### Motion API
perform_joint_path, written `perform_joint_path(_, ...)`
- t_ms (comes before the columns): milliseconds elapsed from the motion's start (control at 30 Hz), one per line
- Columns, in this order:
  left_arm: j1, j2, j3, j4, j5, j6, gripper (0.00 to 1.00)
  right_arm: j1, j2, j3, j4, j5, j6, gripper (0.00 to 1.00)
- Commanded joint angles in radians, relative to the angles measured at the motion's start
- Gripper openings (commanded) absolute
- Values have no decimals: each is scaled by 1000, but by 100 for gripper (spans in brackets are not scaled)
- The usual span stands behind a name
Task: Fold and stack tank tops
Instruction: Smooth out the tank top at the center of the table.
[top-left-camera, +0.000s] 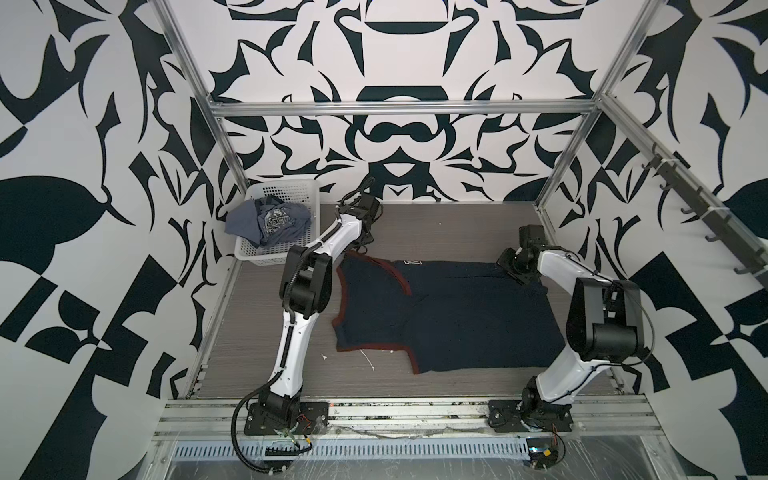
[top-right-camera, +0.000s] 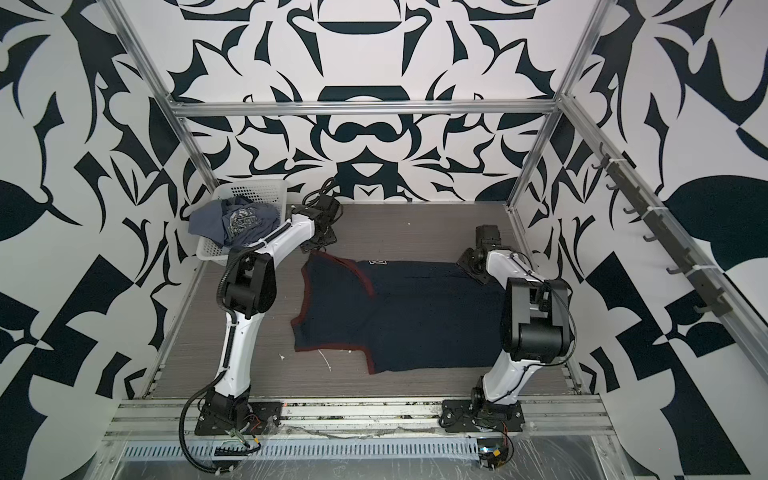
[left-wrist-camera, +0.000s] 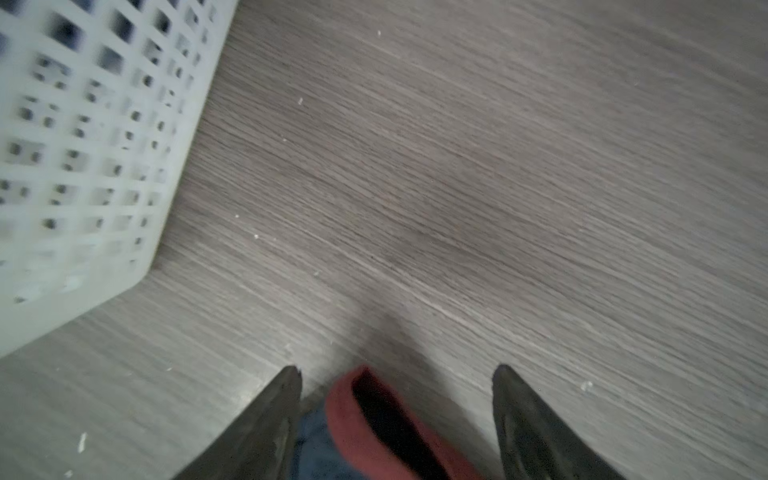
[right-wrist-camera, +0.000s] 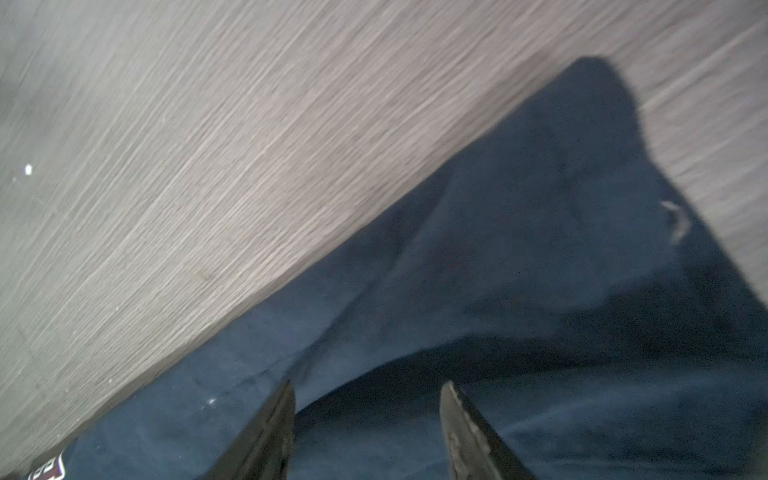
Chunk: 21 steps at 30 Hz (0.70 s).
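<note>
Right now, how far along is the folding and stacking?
Done: navy tank top lies on the table, far side apparently folded in. In hand: left gripper and right gripper hang open over its far edge. Left: finishing folds, plus the grey-blue top crumpled in the basket; no stack.

There are two tank tops, navy top (top-left-camera: 449, 320) and grey-blue top (top-left-camera: 266, 220), one basket (top-left-camera: 291, 194), two tools, left tool (left-wrist-camera: 397, 370) and right tool (right-wrist-camera: 365, 384).

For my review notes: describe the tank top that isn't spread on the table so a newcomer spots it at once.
On the grey wood-grain table, look to the far left corner, where a white perforated basket stands. The crumpled tank top heaped in it is slate grey-blue with a white graphic, unlike the flat navy, maroon-trimmed top mid-table.
</note>
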<state>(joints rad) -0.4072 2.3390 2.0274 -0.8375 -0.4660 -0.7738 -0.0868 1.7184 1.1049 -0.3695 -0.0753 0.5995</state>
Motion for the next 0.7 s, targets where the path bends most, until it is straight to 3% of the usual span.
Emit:
perform_joint_path(0,6,27,37,-77,15,-25,70,7,-12,-1,22,-11,-10,61)
perform_joint_path(367,6,49,17,-97,30,-39,50,6,-14,1,5,21,-6,61)
perform_joint_path(667,4,5,-26,-80,8,-36,21,6,-16,5,-8,55,-5,61)
